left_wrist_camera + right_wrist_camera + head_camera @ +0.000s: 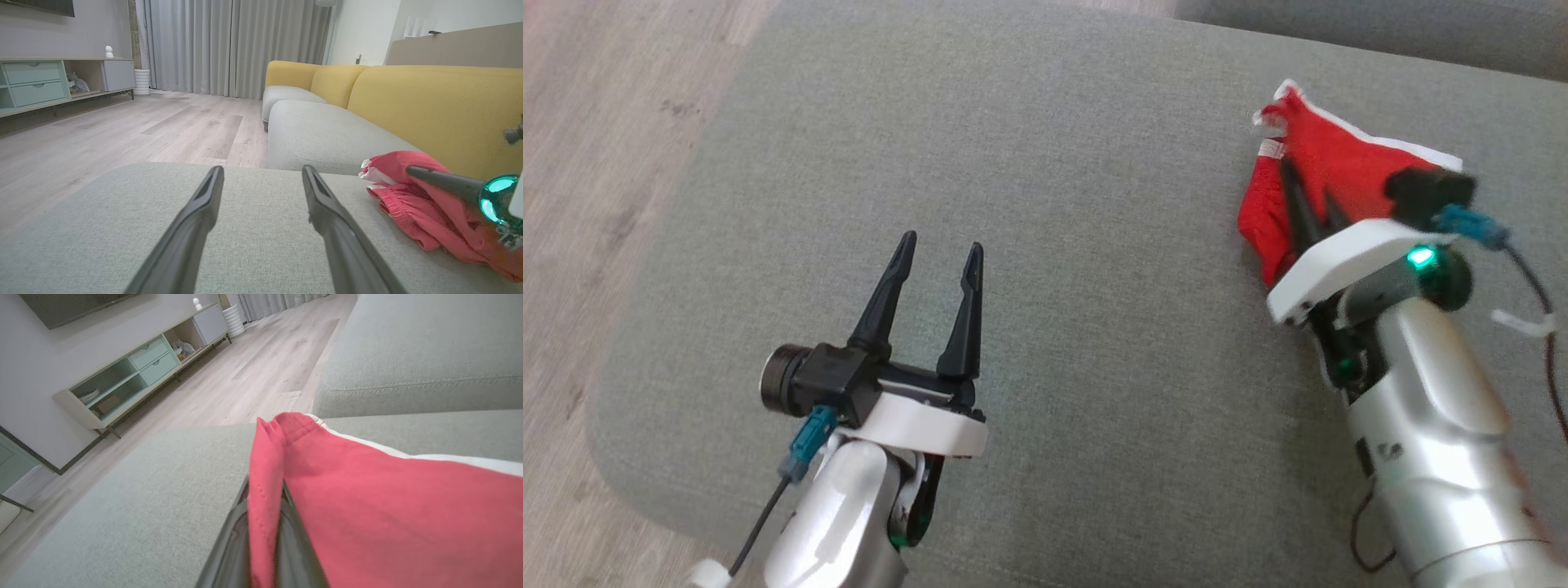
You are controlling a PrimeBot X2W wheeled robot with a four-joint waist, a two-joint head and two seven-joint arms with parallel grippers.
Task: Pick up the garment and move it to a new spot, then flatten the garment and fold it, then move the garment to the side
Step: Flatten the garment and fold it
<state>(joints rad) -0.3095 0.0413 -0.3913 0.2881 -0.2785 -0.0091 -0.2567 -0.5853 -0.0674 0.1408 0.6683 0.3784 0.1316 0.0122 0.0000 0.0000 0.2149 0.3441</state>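
The garment (1327, 175) is a red cloth with a white trim, bunched at the right side of the grey cushion (1045, 245). My right gripper (1307, 184) is shut on a fold of the garment (367, 498), which hangs between and over its two fingers (229, 539). From the left wrist camera, the garment (425, 204) lies to the right with one right finger (441, 181) laid across it. My left gripper (939, 253) hovers open over the cushion's middle, well left of the cloth, with nothing between its fingers (192, 228).
The cushion's rounded left edge drops to a wooden floor (596, 163). A second grey seat (322, 139) with yellow backrests (433, 110) stands beyond. A low cabinet (139, 371) lines the far wall across the floor.
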